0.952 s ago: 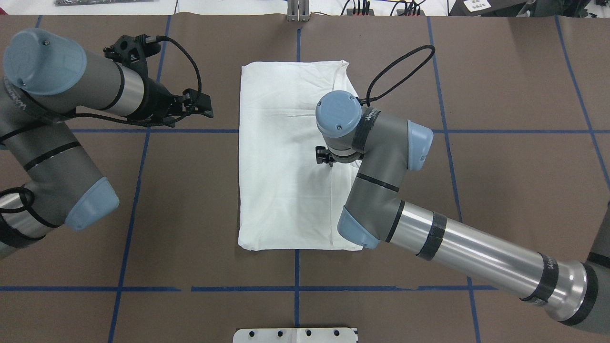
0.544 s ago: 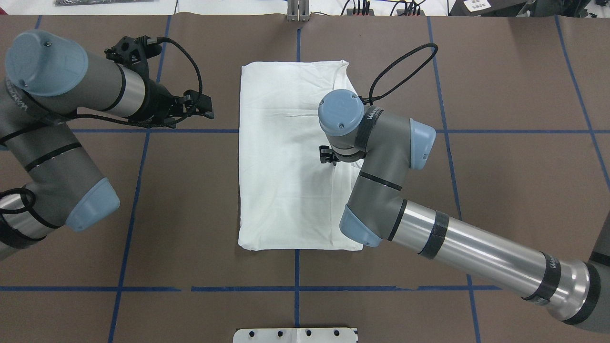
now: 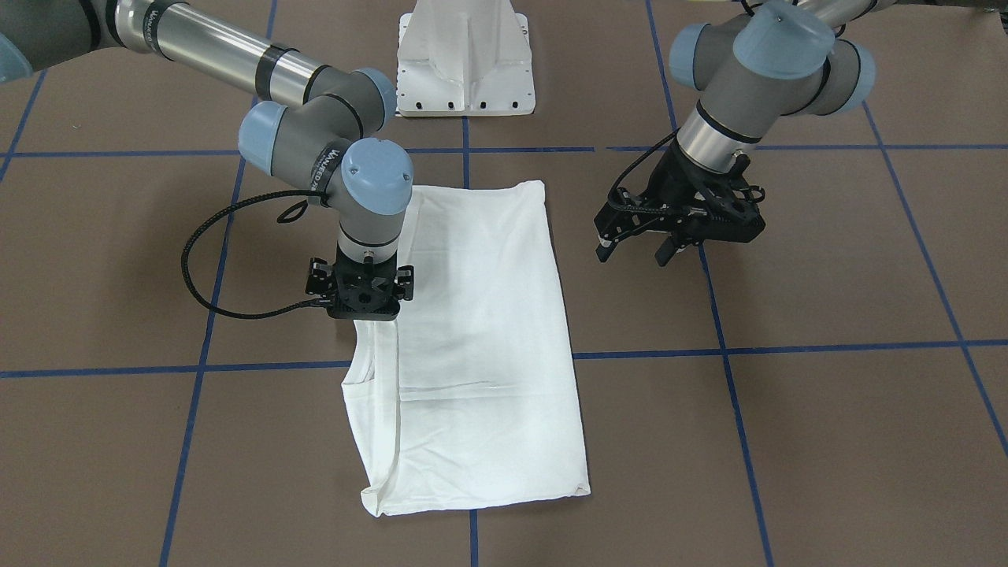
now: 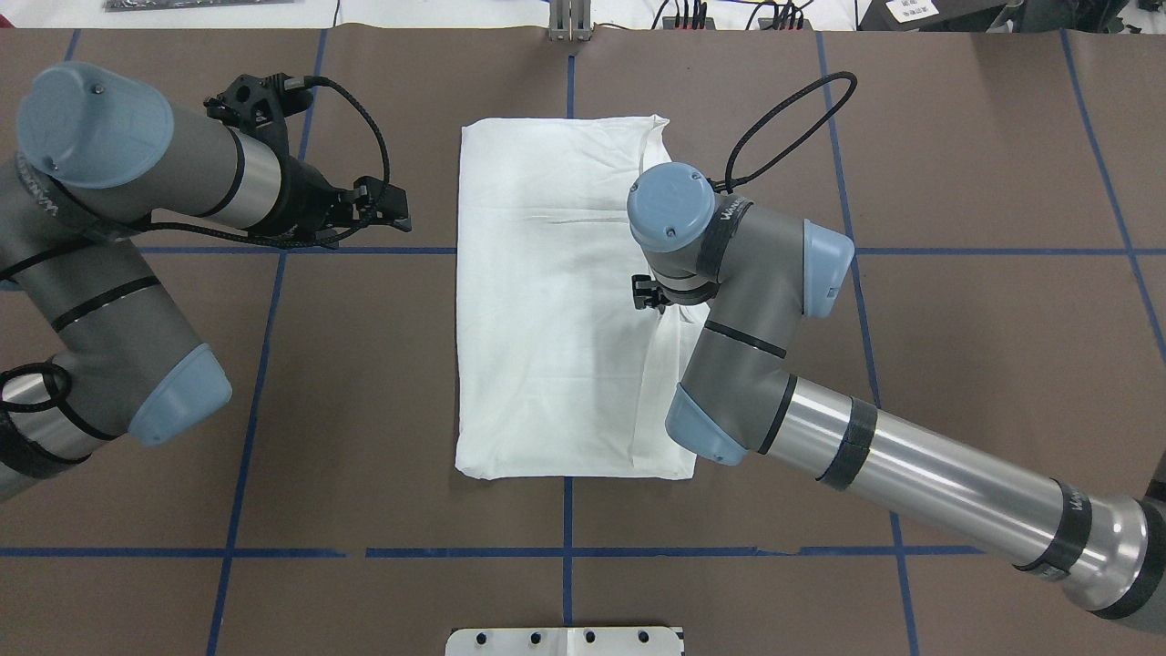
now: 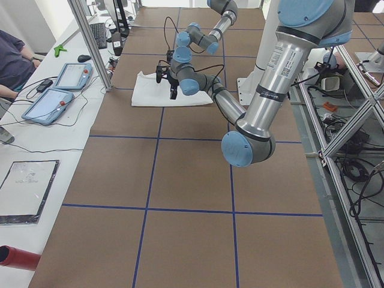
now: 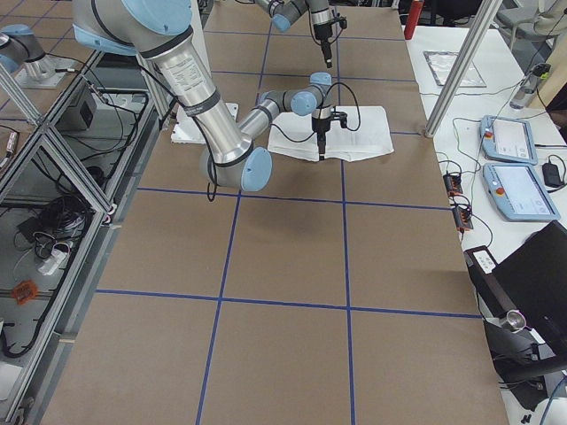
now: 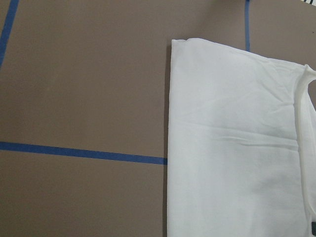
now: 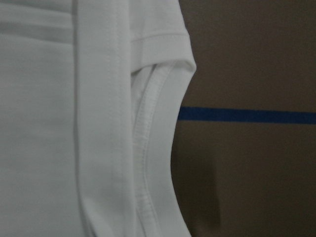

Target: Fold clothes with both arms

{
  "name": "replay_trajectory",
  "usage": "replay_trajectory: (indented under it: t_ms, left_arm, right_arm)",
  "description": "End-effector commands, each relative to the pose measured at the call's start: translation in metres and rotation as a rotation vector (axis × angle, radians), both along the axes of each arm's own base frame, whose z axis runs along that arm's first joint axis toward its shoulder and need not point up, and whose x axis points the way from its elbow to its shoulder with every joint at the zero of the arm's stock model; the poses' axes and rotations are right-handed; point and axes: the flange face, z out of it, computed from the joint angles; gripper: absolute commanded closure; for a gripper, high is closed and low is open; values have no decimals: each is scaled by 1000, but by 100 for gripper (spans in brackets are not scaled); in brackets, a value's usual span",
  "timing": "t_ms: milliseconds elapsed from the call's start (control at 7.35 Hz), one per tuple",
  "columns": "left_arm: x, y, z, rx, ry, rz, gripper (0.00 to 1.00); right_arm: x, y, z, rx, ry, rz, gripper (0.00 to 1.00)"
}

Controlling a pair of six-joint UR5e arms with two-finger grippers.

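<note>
Fingers (image 3: 605, 246) of my left gripper (image 3: 632, 253) are spread wide and hold nothing. They hang over bare brown table (image 4: 956, 137), near the left long edge of the shirt (image 4: 547, 319) but apart from it.

My right gripper (image 3: 362, 305) points straight down at the shirt's right long edge, about midway along it. Its fingers are hidden under its own body, so I cannot tell whether they are wide, narrow or pinching cloth. Its wrist camera looks down on a curved stitched hem (image 8: 148, 148) lying at that edge, with a blue tape line (image 8: 247, 115) running out from beneath the cloth.

The shirt lies flat in the middle of the table, folded into a long white rectangle whose length runs away from me. A narrow folded strip runs down its right side, and it crosses one of the tape lines.

Beyond the table's far edge, on a white bench (image 5: 36, 138), lie two tablets (image 5: 73, 75). A person's sleeve (image 5: 12, 57) shows beside them.
</note>
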Motion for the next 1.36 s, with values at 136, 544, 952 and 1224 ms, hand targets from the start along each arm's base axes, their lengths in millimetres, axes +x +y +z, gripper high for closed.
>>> replay_trajectory:
  t_ms: [136,544,952,1224]
  left_arm:
    - [7,4,-6,-7,11,5,0]
    - [11,7,-11,-12,21,8,0]
    - [9,9,-14,-9,26,9,0]
    - [9,8,-11,-9,20,9,0]
  right_arm:
    - [62,-3,40,34,40,-49,0]
    - [80,1,25,62,20,-75,0]
    - [56,44,-15,90,-64,-91,0]
    - [28,66,-45,127,-90,-109,0]
